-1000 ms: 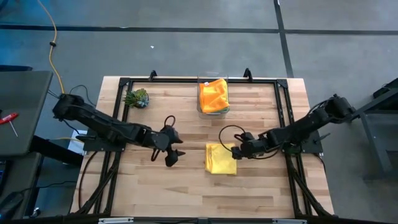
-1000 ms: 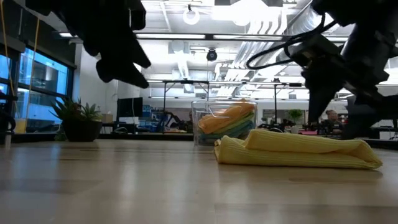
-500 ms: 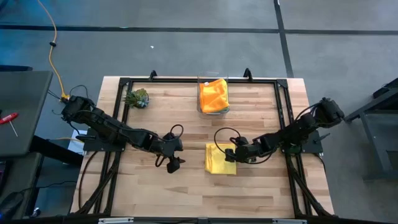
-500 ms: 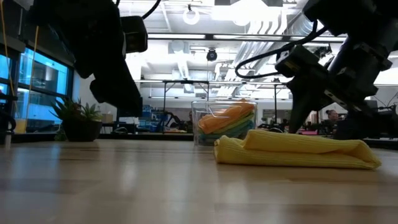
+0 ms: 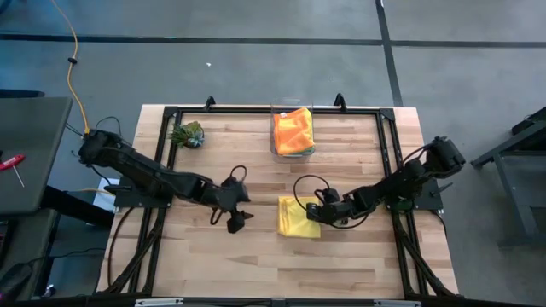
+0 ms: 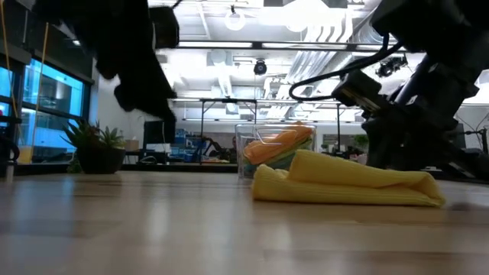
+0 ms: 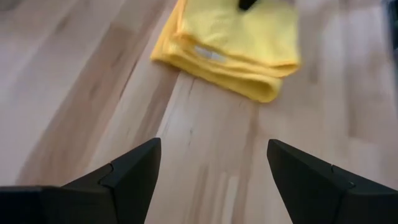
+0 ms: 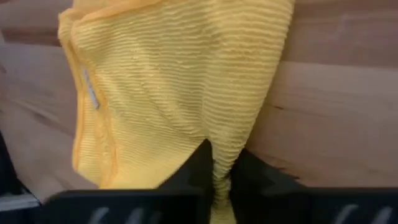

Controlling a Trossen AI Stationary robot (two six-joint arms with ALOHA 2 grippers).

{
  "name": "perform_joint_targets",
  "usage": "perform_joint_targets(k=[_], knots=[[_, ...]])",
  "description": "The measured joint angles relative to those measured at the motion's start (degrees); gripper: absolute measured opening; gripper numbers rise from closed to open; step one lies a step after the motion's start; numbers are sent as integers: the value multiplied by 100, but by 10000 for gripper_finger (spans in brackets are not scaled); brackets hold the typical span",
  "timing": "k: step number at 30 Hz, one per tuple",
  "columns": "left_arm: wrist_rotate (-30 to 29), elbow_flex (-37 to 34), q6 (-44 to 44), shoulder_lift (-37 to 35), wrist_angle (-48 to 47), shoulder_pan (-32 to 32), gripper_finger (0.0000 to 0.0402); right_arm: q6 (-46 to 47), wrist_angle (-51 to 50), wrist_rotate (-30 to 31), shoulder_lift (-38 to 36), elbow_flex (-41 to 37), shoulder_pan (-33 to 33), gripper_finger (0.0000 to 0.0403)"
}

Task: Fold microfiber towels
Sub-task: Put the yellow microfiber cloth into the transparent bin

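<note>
Dragged a little toward the left arm since a second ago, the folded yellow towel [image 5: 298,217] lies mid-table, its edge pinched by the right claw [image 5: 319,215]. Beside it hovers the left claw [image 5: 236,220], spread wide and empty, so this towel seems nearly done, with more waiting in the clear box [image 5: 293,130].

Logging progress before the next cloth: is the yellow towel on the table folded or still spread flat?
Folded. The yellow towel lies doubled, stacked layers showing along its edge, with the right gripper pinching one edge.
</note>
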Motion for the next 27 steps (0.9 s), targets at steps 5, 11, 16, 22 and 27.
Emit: perform_joint_targets(k=[5,11,16,22,27], knots=[[114,2,164,-894,-282,60,284,-378,-20,44,17,-7,-7,14],[-619,4,162,-2128,-569,-115,284,-1009,-133,-40,-400,-69,-64,3],[-1532,4,162,-2852,-557,-319,284,-1393,-540,19,-1262,-87,-83,1],[-2235,4,162,-3180,-655,-493,284,-2049,-783,55,-2420,-72,-83,1],[-2342,4,69,-3231,-686,-576,284,-2457,-957,235,-3300,-70,-159,0]])
